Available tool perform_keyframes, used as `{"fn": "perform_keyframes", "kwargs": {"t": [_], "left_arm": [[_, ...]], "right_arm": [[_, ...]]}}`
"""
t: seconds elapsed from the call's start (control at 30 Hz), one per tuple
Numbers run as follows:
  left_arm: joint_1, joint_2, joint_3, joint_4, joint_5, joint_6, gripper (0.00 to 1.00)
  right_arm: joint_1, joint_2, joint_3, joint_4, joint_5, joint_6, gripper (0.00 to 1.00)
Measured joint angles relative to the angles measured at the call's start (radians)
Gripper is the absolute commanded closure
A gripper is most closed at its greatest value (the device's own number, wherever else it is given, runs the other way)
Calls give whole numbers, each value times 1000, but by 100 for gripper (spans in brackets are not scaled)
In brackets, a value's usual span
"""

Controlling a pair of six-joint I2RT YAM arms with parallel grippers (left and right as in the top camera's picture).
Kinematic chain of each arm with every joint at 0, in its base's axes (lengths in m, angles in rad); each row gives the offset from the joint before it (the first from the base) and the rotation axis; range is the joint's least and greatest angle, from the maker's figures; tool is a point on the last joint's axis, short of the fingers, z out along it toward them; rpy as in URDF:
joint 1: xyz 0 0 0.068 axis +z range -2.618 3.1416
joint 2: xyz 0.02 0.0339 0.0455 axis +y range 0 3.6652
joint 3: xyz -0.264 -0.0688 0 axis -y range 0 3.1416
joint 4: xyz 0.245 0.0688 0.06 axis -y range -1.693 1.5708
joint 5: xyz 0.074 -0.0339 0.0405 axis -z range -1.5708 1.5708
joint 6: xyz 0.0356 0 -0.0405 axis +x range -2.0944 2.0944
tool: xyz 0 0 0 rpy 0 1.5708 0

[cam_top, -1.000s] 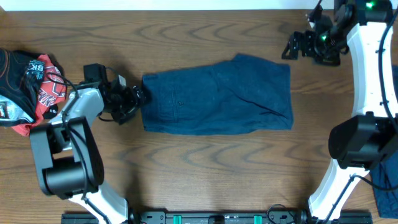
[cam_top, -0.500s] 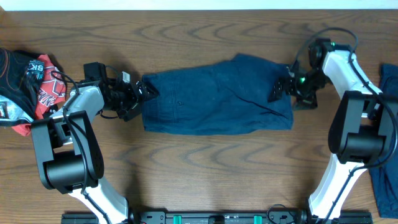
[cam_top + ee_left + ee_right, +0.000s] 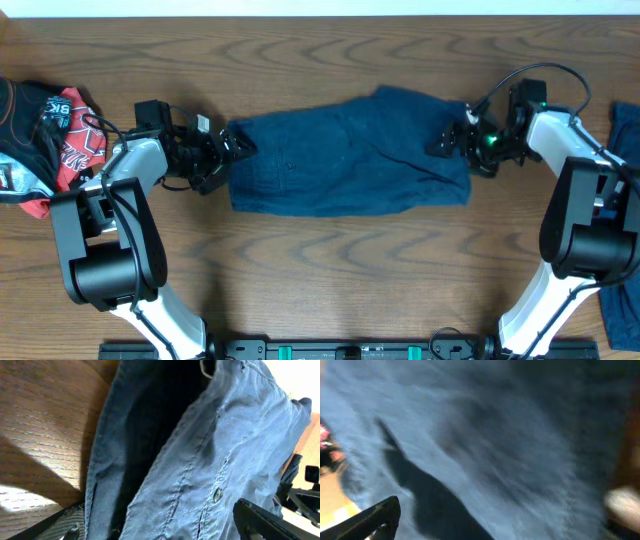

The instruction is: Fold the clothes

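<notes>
- The dark navy-blue wrinkled cloth garment [image 3: 350, 155] lies spread flat on the brown wood-grain table [image 3: 330, 270], stretched between the two claws.
- The left claw [image 3: 238, 150] sits at the garment's left edge, its tips pointing into the cloth.
- In the left wrist view its two black fingers [image 3: 260, 519] stand far apart at the bottom corners of the picture, so the claw is released and grips nothing.
- The garment's folded edge runs ahead of the left claw and between its fingers. An upper layer lies over a darker lower layer, and a small round button [image 3: 217, 494] shows just ahead of the right-hand finger.
- The right claw [image 3: 442, 145] hangs over the garment's right edge, its tips pointing into the cloth towards the left claw.
- The right wrist view is blurred. One black finger [image 3: 375, 517] shows at the lower left and blue cloth fills everything ahead of it. The claw is spread wide, and nothing is seen pinched in it.
- Behind the left claw, well apart from the garment, lies a heap of red, black and white printed cloth [image 3: 45, 135].
- Behind the right claw, at the table's far edge, another piece of blue cloth [image 3: 626, 125] shows.
</notes>
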State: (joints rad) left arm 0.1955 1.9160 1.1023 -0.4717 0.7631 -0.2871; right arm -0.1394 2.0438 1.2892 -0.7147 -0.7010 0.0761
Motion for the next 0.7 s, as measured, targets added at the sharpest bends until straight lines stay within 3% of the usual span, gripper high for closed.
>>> {"fn": "perform_keyframes", "kwargs": {"t": [0.1,0.37,0.4,0.47,0.53,0.57,0.7], "left_arm": [[0,0,0,0,1,0,5],[0,0,0,0,2,0,5],[0,0,0,0,2,0,5],[0,0,0,0,2,0,5],[0,0,0,0,2,0,5],[0,0,0,0,2,0,5],[0,0,0,-1,4,0,5]], "right_arm": [[1,-3,-46,96,-86,31,1],[35,-3,-96,161,-181,58,3],[42,-3,-101,176,-188,60,12],[63,-1,-114,211,-191,67,47],[89,12,-127,235,-164,80,92],[102,21,-134,245,-159,85,99],[142,42,-152,277,-138,124,99]]}}
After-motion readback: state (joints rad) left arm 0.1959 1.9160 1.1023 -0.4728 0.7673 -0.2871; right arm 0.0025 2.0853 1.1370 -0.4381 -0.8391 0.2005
